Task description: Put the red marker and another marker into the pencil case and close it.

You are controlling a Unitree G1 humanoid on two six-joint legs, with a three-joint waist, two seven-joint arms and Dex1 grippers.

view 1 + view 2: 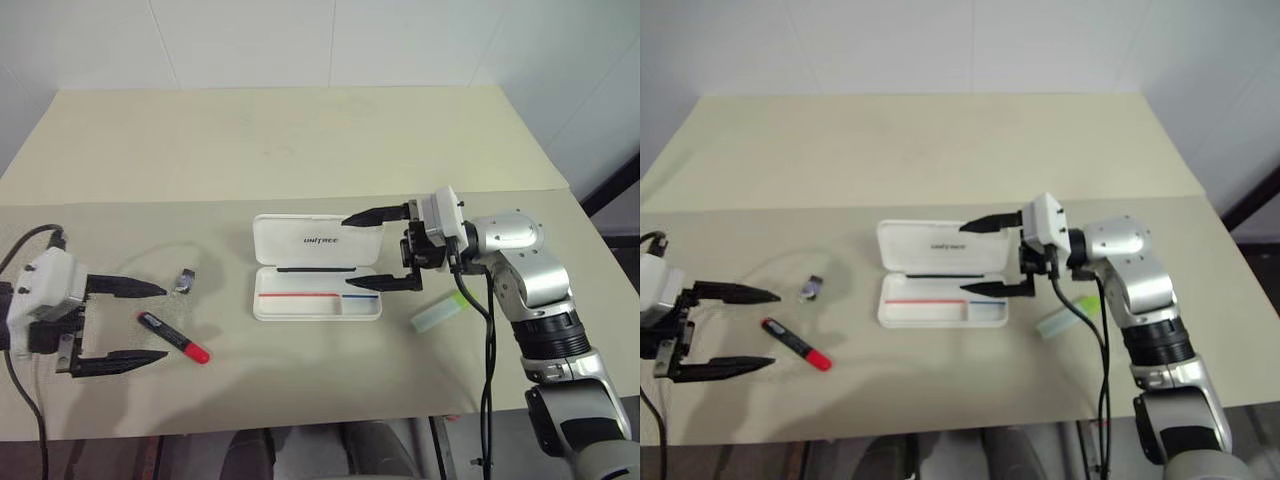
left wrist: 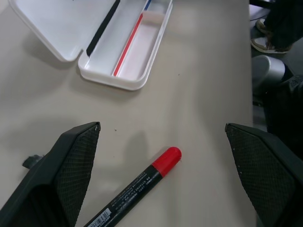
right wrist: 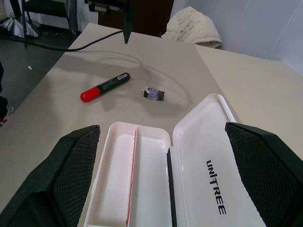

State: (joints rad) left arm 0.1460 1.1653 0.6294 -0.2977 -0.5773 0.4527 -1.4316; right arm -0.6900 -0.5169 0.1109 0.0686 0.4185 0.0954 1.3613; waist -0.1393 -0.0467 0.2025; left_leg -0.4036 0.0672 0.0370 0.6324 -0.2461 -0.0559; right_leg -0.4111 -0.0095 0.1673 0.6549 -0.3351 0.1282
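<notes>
We see the white plastic pencil case (image 3: 165, 179) lying open on the pale desk (image 3: 255, 80), black letters on its lid. Our right gripper (image 3: 165, 189) has its two black fingers wide apart. Farther off lie the black marker with a red cap (image 3: 105, 86) and a small dark clip (image 3: 154, 94).

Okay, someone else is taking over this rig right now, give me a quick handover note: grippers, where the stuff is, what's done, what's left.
Left gripper: open, holding nothing, next to the red marker on the table.
Right gripper: open, holding nothing, at the right end of the pencil case.
Pencil case: open, lid laid back flat, tray with nothing in it.
Green highlighter: on the table, right of the case.
A small dark clip lies left of the case.
Done: case opened.
Left: put both markers in and close the lid.
</notes>
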